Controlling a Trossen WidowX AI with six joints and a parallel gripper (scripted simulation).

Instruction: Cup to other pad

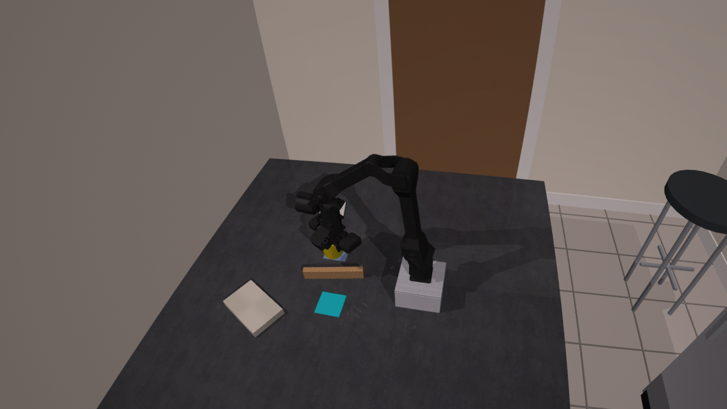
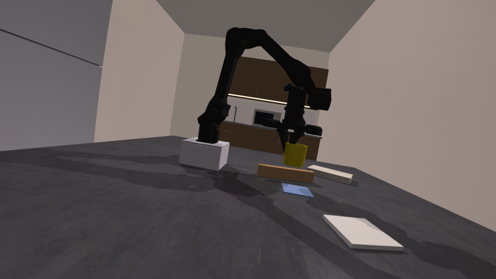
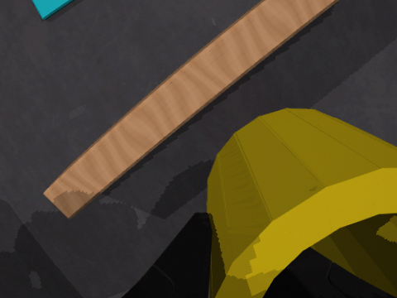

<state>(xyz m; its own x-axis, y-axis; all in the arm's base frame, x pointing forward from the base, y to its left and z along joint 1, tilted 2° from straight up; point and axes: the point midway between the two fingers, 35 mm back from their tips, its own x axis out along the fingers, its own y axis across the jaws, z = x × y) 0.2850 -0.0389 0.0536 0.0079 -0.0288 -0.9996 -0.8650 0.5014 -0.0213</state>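
Observation:
My gripper [image 1: 333, 245] [image 2: 288, 144] [image 3: 224, 226] is shut on the wall of the yellow cup [image 1: 333, 252] [image 2: 295, 155] [image 3: 265, 165], one finger inside and one outside. The cup is upright and held in the air above table height. The blue pad [image 1: 345, 256] [image 2: 297, 190] lies on the table, partly covered by the cup in the top view. The teal pad [image 1: 330, 304] [image 3: 49, 5] lies beyond the wooden bar from the blue pad and is hidden in the exterior view. No marbles can be made out; most of the cup's inside is out of view.
The wooden bar [image 1: 333, 272] [image 2: 285, 173] [image 3: 165, 105] stands between the two pads. A pale slab [image 1: 252, 304] [image 2: 329, 174] lies to the side of the teal pad. Another white slab [image 1: 343, 209] [image 2: 362, 233] lies behind the gripper. The arm's white base [image 1: 418, 299] [image 2: 199, 155] stands on the table.

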